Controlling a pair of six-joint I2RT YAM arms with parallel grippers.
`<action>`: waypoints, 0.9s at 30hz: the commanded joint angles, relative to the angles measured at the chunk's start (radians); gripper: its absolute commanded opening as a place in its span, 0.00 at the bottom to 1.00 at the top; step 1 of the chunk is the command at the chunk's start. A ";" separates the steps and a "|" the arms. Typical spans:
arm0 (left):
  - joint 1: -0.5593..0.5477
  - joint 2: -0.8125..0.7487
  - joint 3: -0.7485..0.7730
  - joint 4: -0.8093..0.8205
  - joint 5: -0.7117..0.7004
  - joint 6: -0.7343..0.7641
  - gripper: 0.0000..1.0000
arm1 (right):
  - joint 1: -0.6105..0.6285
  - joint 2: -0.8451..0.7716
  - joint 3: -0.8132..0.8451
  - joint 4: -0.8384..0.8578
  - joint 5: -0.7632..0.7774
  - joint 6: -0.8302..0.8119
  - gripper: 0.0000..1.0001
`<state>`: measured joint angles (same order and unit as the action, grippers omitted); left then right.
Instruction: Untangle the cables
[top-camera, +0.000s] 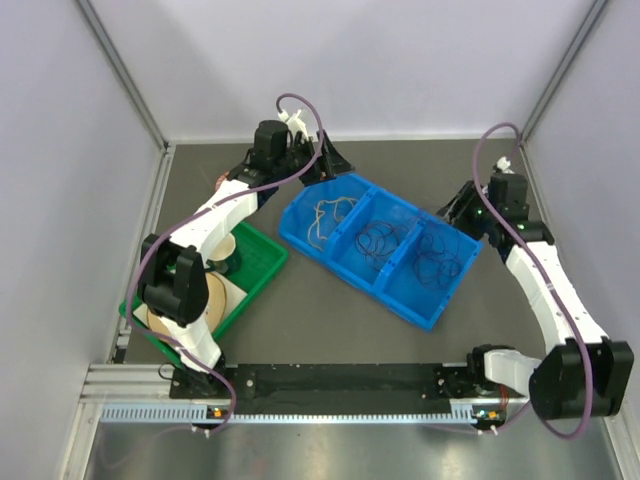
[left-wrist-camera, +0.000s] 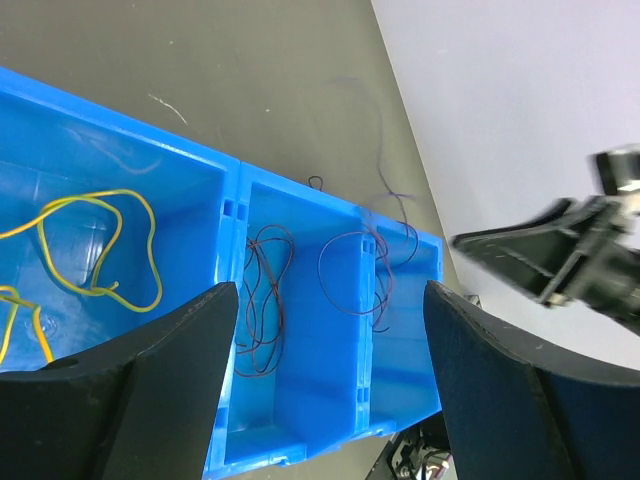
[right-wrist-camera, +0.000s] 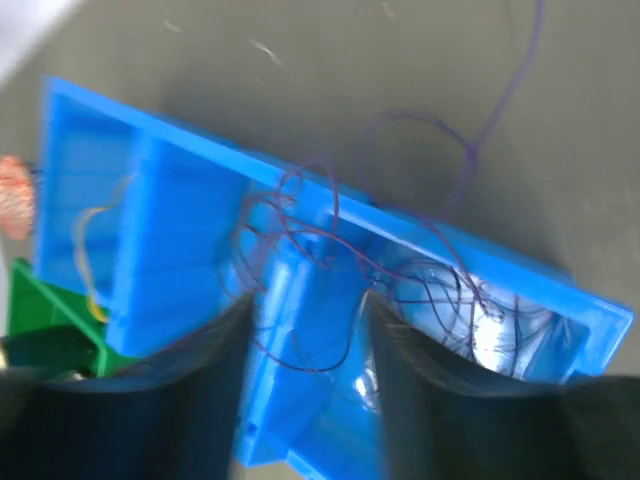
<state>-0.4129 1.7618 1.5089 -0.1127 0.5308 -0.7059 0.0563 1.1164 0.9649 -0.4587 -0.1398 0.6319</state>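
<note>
A blue three-compartment bin (top-camera: 398, 292) lies at the table's middle. A yellow cable (top-camera: 325, 215) lies in its left compartment. Dark red cables lie in the middle (top-camera: 378, 238) and right (top-camera: 440, 255) compartments, and a strand crosses the divider between them. My left gripper (top-camera: 330, 160) hovers open and empty over the bin's far left corner. In the left wrist view (left-wrist-camera: 330, 295) it looks down on the yellow cable (left-wrist-camera: 100, 250) and the dark cables (left-wrist-camera: 262, 300). My right gripper (top-camera: 455, 210) is open and empty above the bin's right end. Its blurred view (right-wrist-camera: 308, 305) shows the dark tangle (right-wrist-camera: 450, 290).
A green tray (top-camera: 262, 268) stands left of the bin, holding a tan round object (top-camera: 215, 295) and a dark cup (top-camera: 225, 250). Grey walls close in the table on three sides. A metal rail (top-camera: 330, 385) runs along the near edge.
</note>
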 joint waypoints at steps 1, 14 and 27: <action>0.005 -0.027 -0.003 0.054 0.006 -0.003 0.80 | 0.011 0.066 0.043 -0.012 0.016 -0.084 0.61; 0.003 -0.042 0.004 0.036 -0.002 0.006 0.80 | -0.026 0.351 0.285 -0.035 0.120 -0.138 0.78; 0.003 -0.045 -0.003 0.027 -0.008 0.013 0.80 | 0.014 0.635 0.405 -0.126 0.066 -0.202 0.89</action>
<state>-0.4129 1.7611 1.5089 -0.1150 0.5259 -0.7082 0.0639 1.7065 1.3296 -0.5613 -0.0799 0.4389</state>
